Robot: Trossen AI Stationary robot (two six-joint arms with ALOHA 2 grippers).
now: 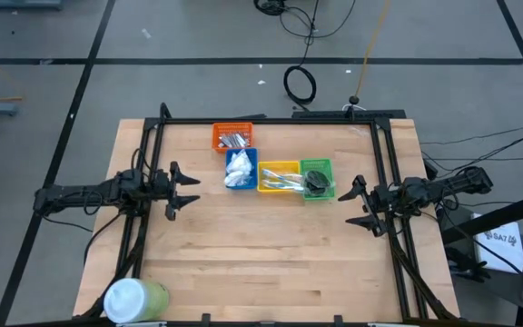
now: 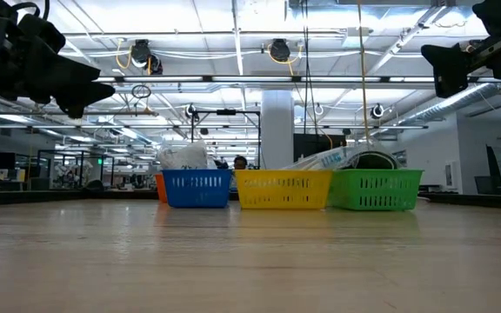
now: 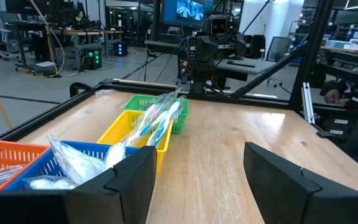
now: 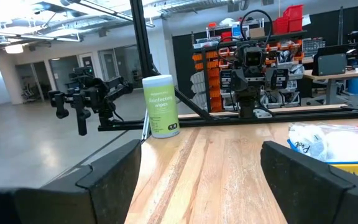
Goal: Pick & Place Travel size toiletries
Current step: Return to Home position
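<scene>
The toiletries lie in four small trays at the table's far middle. Silvery sticks (image 1: 234, 140) are in the orange tray (image 1: 218, 130). White wrinkly packets (image 1: 238, 170) fill the blue tray (image 1: 251, 153). Wrapped toothbrushes (image 3: 157, 118) rest in the yellow tray (image 1: 279, 165). A dark round disc (image 1: 315, 177) sits in the green tray (image 1: 327, 164). My left gripper (image 1: 193, 190) hovers open to the left of the trays. My right gripper (image 1: 345, 207) hovers open to their right. Both are raised above the table, point level and have nothing between their fingers.
A large green cylinder with a white cap (image 1: 134, 300) stands upright at the table's near left corner. A black frame (image 1: 271, 121) runs along the far edge and both sides. Bare wood (image 1: 271, 254) spreads across the middle and near part.
</scene>
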